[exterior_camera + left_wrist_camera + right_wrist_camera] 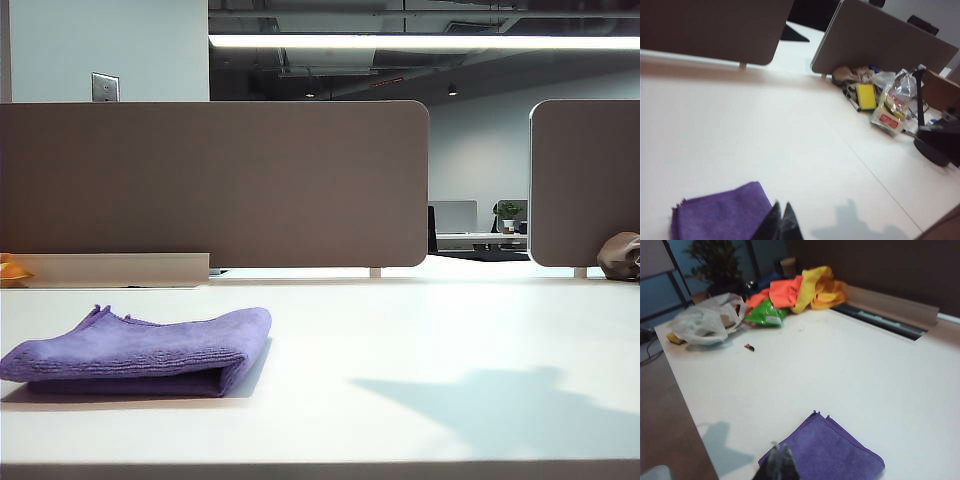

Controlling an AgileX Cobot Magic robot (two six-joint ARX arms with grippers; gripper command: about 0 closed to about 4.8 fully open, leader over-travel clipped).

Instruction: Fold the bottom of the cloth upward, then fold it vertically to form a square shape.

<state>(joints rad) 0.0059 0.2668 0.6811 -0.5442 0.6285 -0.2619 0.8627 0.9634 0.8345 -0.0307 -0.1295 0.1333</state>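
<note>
The purple cloth (140, 350) lies folded into a thick, roughly square pad on the left part of the white table (400, 330), its fold facing right. Neither gripper shows in the exterior view. My left gripper (782, 203) hangs above the table with its dark fingertips pressed together, shut and empty, well back from the cloth (720, 212). My right gripper (780, 444) is also shut and empty; it hovers high up and back from the cloth (835, 450) without touching it.
Brown desk dividers (215, 180) wall the table's back. A brown-grey fabric lump (620, 256) sits at the back right. A yellow sponge (866, 96) and plastic bags (892, 107) clutter one far corner; orange and yellow cloths (800, 290) and a white bag (705, 320) the other.
</note>
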